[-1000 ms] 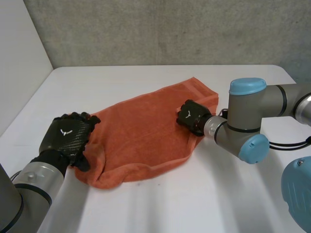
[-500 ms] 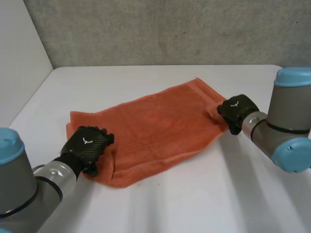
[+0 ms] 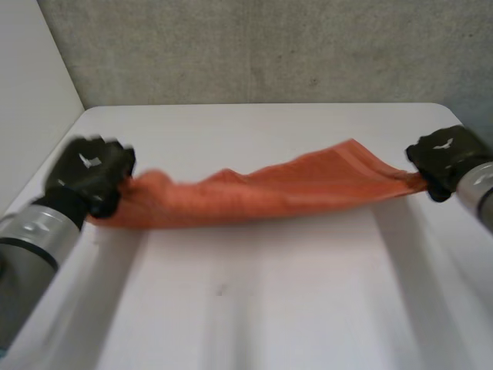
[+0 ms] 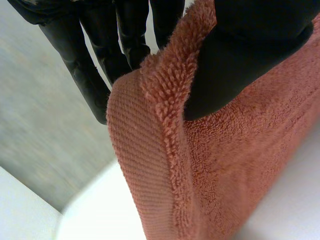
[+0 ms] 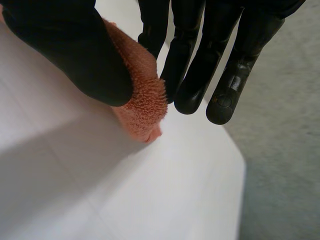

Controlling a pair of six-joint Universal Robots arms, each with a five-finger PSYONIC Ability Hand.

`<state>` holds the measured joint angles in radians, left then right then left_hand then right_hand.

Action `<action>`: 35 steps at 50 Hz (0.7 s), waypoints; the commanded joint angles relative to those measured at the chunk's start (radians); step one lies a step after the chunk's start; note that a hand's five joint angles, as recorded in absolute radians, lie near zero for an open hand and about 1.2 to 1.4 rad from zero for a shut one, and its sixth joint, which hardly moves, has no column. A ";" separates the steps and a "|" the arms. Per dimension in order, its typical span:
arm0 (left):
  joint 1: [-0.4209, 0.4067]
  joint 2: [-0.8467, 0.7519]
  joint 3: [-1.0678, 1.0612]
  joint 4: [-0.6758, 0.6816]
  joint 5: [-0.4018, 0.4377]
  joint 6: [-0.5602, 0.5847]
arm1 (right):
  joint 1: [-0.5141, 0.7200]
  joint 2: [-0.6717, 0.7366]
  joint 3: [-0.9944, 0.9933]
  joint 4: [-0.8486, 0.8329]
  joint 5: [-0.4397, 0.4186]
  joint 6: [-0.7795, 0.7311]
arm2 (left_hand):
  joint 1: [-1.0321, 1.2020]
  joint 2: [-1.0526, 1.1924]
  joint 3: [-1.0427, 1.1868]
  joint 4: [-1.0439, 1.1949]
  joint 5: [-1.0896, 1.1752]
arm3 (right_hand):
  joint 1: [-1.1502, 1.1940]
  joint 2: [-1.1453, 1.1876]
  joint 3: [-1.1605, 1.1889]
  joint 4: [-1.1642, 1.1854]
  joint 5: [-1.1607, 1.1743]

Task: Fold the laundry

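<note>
An orange towel [image 3: 269, 193] hangs stretched in a band above the white table [image 3: 254, 308], sagging a little in its middle. My left hand [image 3: 86, 173] is shut on the towel's left end, thumb [image 4: 235, 60] pressing the hem [image 4: 150, 165] against the fingers [image 4: 100, 55]. My right hand [image 3: 444, 160] is shut on the towel's right end, and a small tuft of orange cloth [image 5: 142, 107] is pinched between its thumb [image 5: 75, 50] and fingers [image 5: 200, 65].
A grey wall [image 3: 269, 46] runs behind the table's far edge. A pale side panel [image 3: 27, 116] stands along the left. The table's right far corner [image 3: 443, 108] lies just behind my right hand.
The towel lay flat a second ago with my hands resting on it. Both hands have since drawn apart and upward, lifting it and pulling it taut. The left hand closed on its end.
</note>
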<state>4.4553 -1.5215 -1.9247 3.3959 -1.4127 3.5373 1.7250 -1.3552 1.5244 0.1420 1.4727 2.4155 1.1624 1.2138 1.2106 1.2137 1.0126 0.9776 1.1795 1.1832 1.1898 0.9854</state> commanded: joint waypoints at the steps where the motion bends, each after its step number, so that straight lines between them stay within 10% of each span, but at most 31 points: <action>1: 0.050 0.191 -0.002 -0.061 0.008 -0.124 | -0.042 -0.160 -0.003 0.292 -0.006 -0.094 | 0.234 0.182 0.186 0.183 0.209 | 0.419 0.217 0.213 0.206 0.236; 13: 0.096 -0.057 -0.007 -0.171 0.012 -0.121 | -0.027 -0.074 0.017 0.306 -0.026 -0.139 | 0.234 0.182 0.186 0.183 0.209 | 0.419 0.217 0.213 0.206 0.236; 24: 0.072 -0.410 0.398 -0.036 0.001 -0.123 | 0.105 0.310 -0.505 0.035 0.056 -0.104 | 0.234 0.182 0.186 0.183 0.209 | 0.419 0.217 0.213 0.206 0.236; 35: 0.056 -0.372 0.780 0.320 -0.138 -0.253 | 0.119 0.245 -0.741 -0.418 0.101 0.091 | 0.234 0.182 0.186 0.183 0.209 | 0.419 0.217 0.213 0.206 0.236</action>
<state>4.5087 -1.9564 -1.2329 3.5123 -1.4580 3.3647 1.8456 -1.0158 0.7984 -0.0244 1.5615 2.3890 1.1667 1.2167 1.2140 1.2173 1.0127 0.9804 1.1866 1.1878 1.1943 0.9882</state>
